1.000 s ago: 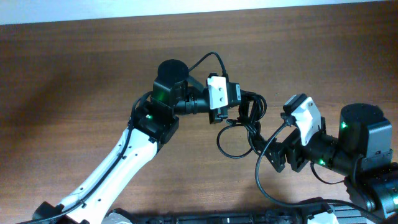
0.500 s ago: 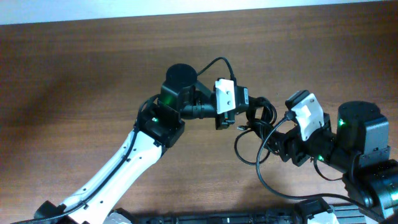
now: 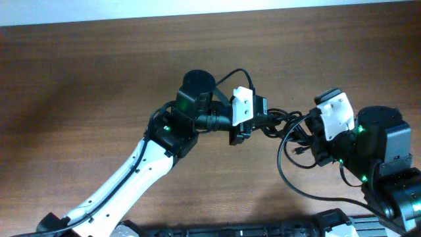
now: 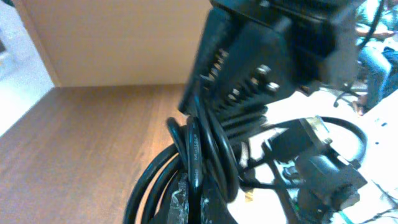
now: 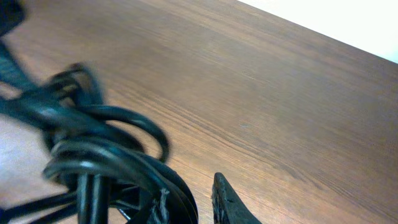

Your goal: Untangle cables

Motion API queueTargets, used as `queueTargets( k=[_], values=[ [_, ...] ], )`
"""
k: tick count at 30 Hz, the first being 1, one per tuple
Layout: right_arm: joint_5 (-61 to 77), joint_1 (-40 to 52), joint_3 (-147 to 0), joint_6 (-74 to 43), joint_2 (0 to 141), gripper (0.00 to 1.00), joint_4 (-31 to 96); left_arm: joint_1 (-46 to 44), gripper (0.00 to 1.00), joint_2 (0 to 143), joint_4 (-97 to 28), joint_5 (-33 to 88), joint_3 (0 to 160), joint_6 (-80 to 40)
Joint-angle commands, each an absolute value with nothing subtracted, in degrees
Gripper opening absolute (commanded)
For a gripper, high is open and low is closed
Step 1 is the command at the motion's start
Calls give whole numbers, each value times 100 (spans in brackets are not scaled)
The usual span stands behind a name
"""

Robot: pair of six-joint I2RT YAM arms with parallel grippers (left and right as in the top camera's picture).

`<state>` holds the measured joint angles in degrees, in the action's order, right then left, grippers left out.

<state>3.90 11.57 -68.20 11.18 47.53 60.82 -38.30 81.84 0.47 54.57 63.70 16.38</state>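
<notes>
The cables (image 3: 279, 121) are a knotted black bundle stretched between my two grippers above the table's middle. My left gripper (image 3: 258, 120) is shut on one end of the bundle. In the left wrist view a strand of the cables (image 4: 196, 149) runs straight down between the taped fingers (image 4: 180, 199). My right gripper (image 3: 304, 129) holds the other end. In the right wrist view the coiled cables (image 5: 93, 149) lie against the left finger and pass between the fingers (image 5: 227, 199), which stand close together, with a sliver of wood showing at the tips.
The brown wooden table (image 3: 79, 79) runs off to the left and far side. A thick black wire of the right arm (image 3: 283, 174) loops down by the near edge. The right arm's base (image 3: 388, 151) fills the right corner.
Both grippers have shifted right, the right one also slightly away. The right jaws have closed in from wide open onto the bundle. The loose loop still hangs down.
</notes>
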Motion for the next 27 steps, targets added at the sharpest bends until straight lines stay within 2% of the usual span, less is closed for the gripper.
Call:
queueTargets(
  k=[1,8,11,16,25,27],
  values=[
    [-812,1122,-6831,635,4779,16,5752,-3977,0,8031,-318,6215,6434,1610],
    [-1135,1122,-6831,576,4779,16,5408,-3977,0,8034,-694,6539,6434,1811],
    [-1682,1122,-6831,95,4779,16,5306,-3977,0,8034,-1313,6521,6434,2287],
    [-2032,1122,-6831,-270,4779,17,5105,-3975,0,8031,-1413,6514,6434,2290],
    [-2753,1122,-6831,-266,4779,25,4899,-3977,0,8031,-2202,6543,6434,2821],
    [-3000,1122,-6831,-266,4779,32,4886,-3975,0,8031,-2202,6716,6434,2821]
  ],
)
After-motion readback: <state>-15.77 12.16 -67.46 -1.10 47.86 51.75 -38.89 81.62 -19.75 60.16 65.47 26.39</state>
